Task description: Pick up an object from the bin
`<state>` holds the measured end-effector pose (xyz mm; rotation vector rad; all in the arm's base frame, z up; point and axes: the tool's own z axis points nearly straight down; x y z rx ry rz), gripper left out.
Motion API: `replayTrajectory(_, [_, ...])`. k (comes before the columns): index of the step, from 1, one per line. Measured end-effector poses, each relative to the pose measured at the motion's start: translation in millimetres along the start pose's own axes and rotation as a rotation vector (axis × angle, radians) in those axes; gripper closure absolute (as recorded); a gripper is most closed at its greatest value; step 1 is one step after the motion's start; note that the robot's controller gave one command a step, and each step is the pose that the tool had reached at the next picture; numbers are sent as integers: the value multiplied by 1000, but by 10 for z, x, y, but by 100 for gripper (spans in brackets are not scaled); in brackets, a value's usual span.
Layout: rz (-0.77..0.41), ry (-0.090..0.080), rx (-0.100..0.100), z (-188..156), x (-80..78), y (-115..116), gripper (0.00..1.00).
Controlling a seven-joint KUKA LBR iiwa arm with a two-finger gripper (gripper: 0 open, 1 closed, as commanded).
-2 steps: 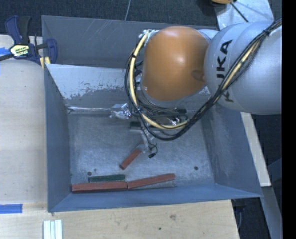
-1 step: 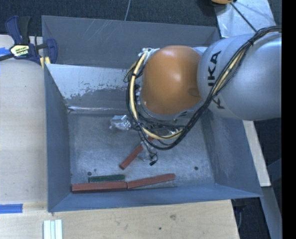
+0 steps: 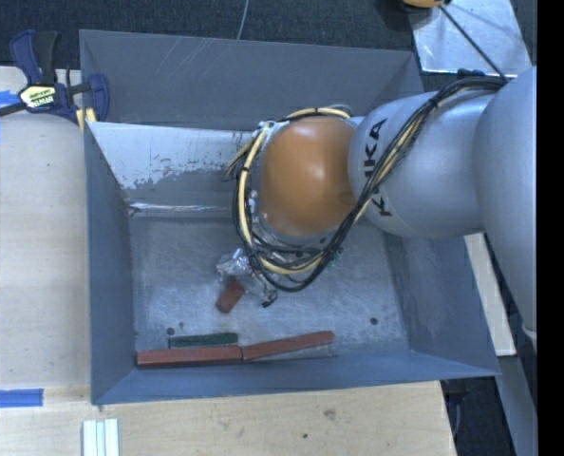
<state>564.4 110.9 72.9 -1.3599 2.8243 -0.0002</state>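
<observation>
I see the arm (image 3: 443, 169) coming in from the right of the frame, its orange cover (image 3: 301, 179) sitting over the middle of the grey bin (image 3: 109, 255) with yellow and black cables (image 3: 301, 262) looped around it. The gripper (image 3: 239, 272) shows as a bit of bright metal just below and left of that cover, low over the bin floor near the centre. The cover and cables hide most of it, so I cannot tell whether it is spread or closed.

Right at the gripper's lower edge lies 1 short reddish-brown block (image 3: 229, 299). Its long axis runs steeply, from upper right to lower left, with the upper end touching or tucked under the metal and the lower end pointing toward the bottom of the frame. I cannot tell whether it is gripped or just lying on the floor.

Along the lower wall of the bin, well apart from the gripper, lie 3 long thin pieces, all running roughly left to right: 1 reddish-brown stick (image 3: 189, 355) at lower left, a 2nd reddish-brown stick (image 3: 289, 345) end to end with it and tilted slightly upward to the right, and 1 dark green stick (image 3: 203, 339) just above the 1st.
</observation>
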Motion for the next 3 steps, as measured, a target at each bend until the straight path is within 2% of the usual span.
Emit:
replayTrajectory(1, [1, 0, 0, 0, 0, 0, 100])
replayTrajectory(2, [15, -2, 3, -1632, -36, -332, 100])
replayTrajectory(3, [15, 1, 0, -1616, -32, -325, 100])
